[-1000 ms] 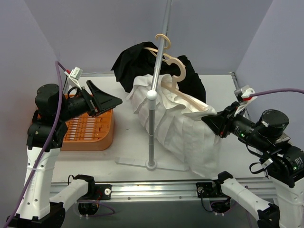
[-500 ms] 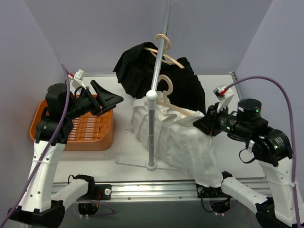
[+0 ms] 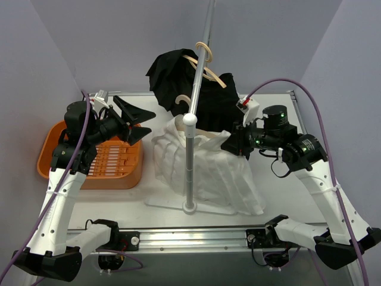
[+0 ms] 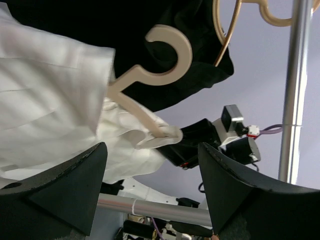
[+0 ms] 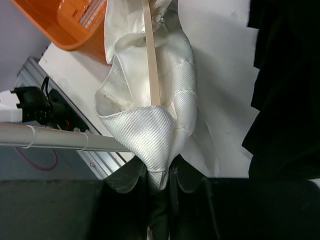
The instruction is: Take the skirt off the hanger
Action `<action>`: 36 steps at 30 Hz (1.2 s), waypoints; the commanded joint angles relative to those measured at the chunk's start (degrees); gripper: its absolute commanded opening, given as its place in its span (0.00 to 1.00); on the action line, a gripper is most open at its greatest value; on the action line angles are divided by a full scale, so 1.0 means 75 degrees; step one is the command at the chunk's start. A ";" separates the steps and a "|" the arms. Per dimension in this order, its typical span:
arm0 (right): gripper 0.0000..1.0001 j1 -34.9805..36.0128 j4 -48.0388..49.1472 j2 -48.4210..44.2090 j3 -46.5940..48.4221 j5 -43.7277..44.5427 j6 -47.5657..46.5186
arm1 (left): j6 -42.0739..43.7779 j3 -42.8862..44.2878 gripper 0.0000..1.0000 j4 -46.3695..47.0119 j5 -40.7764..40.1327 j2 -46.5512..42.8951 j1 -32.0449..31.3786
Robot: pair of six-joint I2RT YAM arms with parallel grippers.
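The worktop (image 3: 119,205) is white and flat, and plain walls of a pale lavender-grey colour close it on three sides: the back wall (image 3: 119,42), the left wall (image 3: 30,71) and the right wall (image 3: 348,53). A silver metal rail (image 3: 196,237) runs along the near edge of the worktop. The light is even, and the shadows are soft.

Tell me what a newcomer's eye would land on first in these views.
The white pleated skirt on its cream wooden hanger dominates the centre, pinched at one end by the shut right gripper. Behind it a black garment hangs from the slanted metal rail. The left gripper hovers open above the orange plastic basket on the left.
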 commanded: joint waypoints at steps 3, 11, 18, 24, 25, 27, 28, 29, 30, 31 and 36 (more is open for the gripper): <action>0.00 0.1300 0.0897 0.0202 0.0407 0.0612 -0.0104 | -0.1224 -0.0050 0.82 0.0963 -0.0230 -0.0058 -0.0059; 0.00 0.1395 0.1824 -0.0337 0.0102 0.1364 0.0401 | -0.1095 -0.0133 0.82 0.1080 -0.0148 -0.0070 -0.0118; 0.00 0.1453 0.1765 -0.0009 0.0055 0.0590 0.0201 | -0.1294 0.0067 0.82 0.1209 -0.0206 0.0047 -0.0200; 0.00 0.1570 0.2071 0.0131 0.0031 0.0344 0.0260 | -0.1470 0.0172 0.79 0.1292 -0.0651 0.0047 -0.0235; 0.00 0.1663 0.2083 0.0142 0.0031 0.0332 0.0260 | -0.1505 0.0161 0.79 0.1268 -0.0721 0.0036 -0.0247; 0.00 0.1757 0.2094 0.0178 0.0043 0.0321 0.0248 | -0.1540 0.0137 0.78 0.1198 -0.0909 0.0012 -0.0247; 0.00 0.1793 0.2083 0.0189 0.0043 0.0321 0.0225 | -0.1575 0.0114 0.77 0.1186 -0.0956 0.0012 -0.0247; 0.00 0.1898 0.2083 0.0201 0.0043 0.0297 0.0202 | -0.1599 0.0102 0.77 0.1163 -0.1049 0.0012 -0.0258; 0.00 0.1957 0.2060 0.0248 0.0043 0.0309 0.0178 | -0.1622 0.0090 0.77 0.1162 -0.1085 0.0012 -0.0258; 0.00 0.2015 0.2024 0.0271 0.0043 0.0320 0.0167 | -0.1669 0.0067 0.77 0.1162 -0.1132 0.0035 -0.0282; 0.00 0.2308 0.1919 0.0354 0.0113 0.0414 0.0061 | -0.1681 0.0172 0.76 0.1175 -0.1307 0.0165 -0.0329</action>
